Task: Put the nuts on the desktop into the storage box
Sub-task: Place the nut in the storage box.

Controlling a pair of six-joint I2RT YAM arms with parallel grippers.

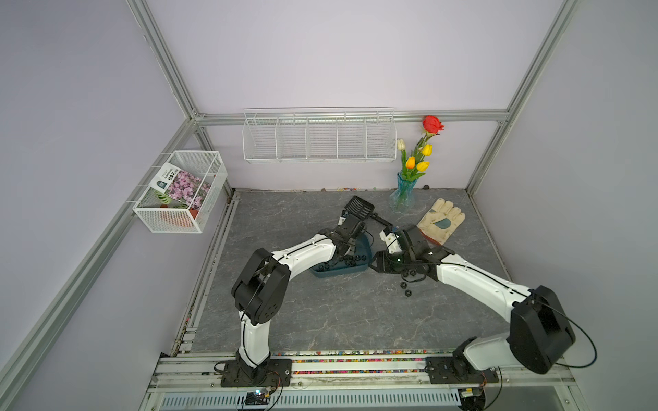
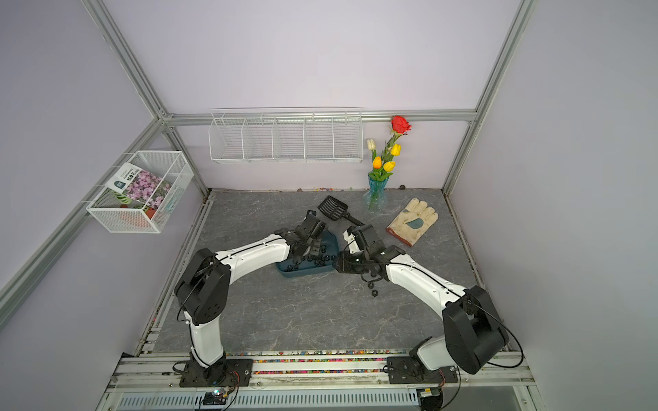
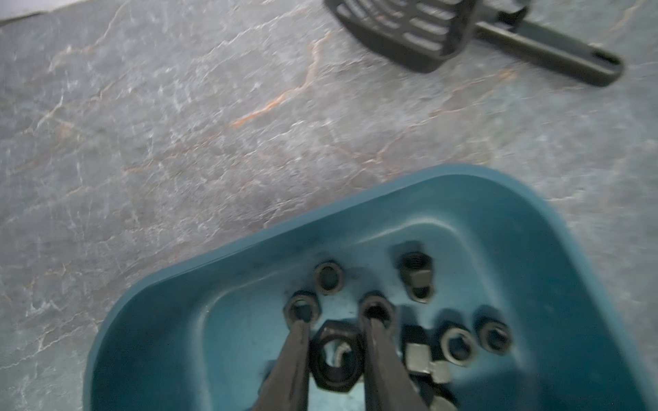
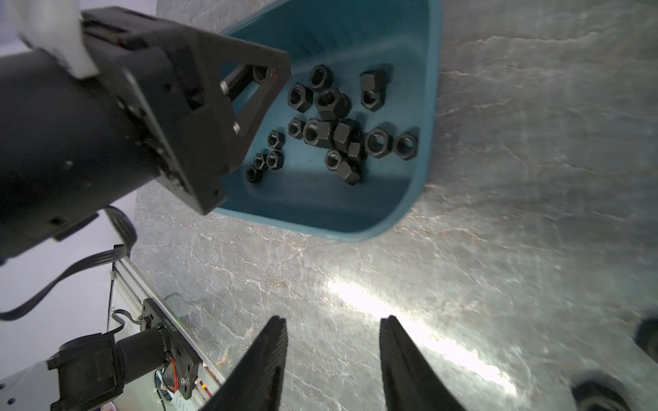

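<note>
Inside the clenched left gripper, a black hexagonal metal nut is held over the teal plastic box; the right gripper is spread.

A five-compartment white wire rack hangs on the rear wall, below the horizontal aluminium frame rail. A white mesh basket is fixed to the left wall and holds a seed packet printed with pink flowers; the other contents cannot be identified. A blue glass vase stands upright near the rear right corner and carries a red rose and yellow, orange and white tulips. A cream work glove lies flat, just beside the vase. A black slotted scoop lies left of the vase, handle pointing toward the glove. Multicoloured beads fill the front rail channel.
</note>
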